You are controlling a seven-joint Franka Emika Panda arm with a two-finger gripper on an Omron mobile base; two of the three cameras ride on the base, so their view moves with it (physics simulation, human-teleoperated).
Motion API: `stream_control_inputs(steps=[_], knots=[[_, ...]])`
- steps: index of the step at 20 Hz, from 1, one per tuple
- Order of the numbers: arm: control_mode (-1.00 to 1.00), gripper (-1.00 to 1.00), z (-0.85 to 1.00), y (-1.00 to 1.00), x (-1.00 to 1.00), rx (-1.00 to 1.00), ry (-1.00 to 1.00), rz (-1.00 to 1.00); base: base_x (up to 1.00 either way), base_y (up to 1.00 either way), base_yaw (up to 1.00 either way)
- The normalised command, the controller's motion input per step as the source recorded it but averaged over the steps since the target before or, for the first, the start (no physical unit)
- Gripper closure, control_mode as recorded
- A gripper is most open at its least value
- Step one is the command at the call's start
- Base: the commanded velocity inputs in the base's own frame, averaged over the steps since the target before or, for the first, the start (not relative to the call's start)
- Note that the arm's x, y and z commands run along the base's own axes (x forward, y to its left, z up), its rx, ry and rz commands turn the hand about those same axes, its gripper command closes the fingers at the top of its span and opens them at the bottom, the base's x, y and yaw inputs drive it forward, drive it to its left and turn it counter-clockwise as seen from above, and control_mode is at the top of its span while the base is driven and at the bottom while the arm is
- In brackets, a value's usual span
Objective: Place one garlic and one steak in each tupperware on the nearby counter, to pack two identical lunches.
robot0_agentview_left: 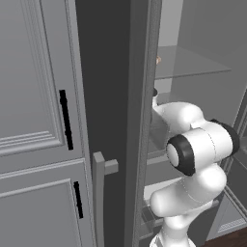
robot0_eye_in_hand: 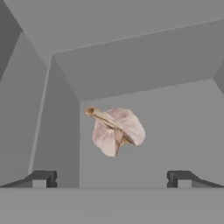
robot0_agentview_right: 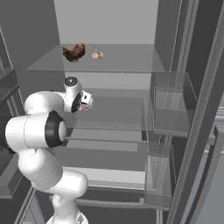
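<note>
Hand view: garlic point(robot0_eye_in_hand: 116, 130) ahead; right base view: steak point(robot0_agentview_right: 74, 52) upper shelf.

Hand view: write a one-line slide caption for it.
Open jaws frame a garlic bulb lying on a grey fridge shelf, ahead of the fingertips.

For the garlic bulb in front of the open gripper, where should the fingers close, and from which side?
Grip the garlic across its rounded body, below the pointed stem tip, coming straight ahead as the gripper already faces it. The bulb lies tilted with the stem up-left in the hand view, so the plump middle probably gives the open fingers the best purchase.
</note>
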Motion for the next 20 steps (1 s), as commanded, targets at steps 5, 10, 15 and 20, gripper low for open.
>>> stream_control_inputs(steps=[5,10,15,20], knots=[[-1.00,-1.00,-0.34,0.00,0.44,-0.08,0.04,0.00,0.00,0.00,0.00],[-1.00,-1.00,-0.30,0.02,0.20,-0.04,0.07,0.00,0.00,0.00,0.00],[-1.00,-1.00,-0.21,0.03,0.29,-0.01,0.02,0.00,0.00,0.00,0.00],[-1.00,1.00,-0.32,0.11,0.19,-0.04,0.01,0.00,0.00,0.00,0.00]])
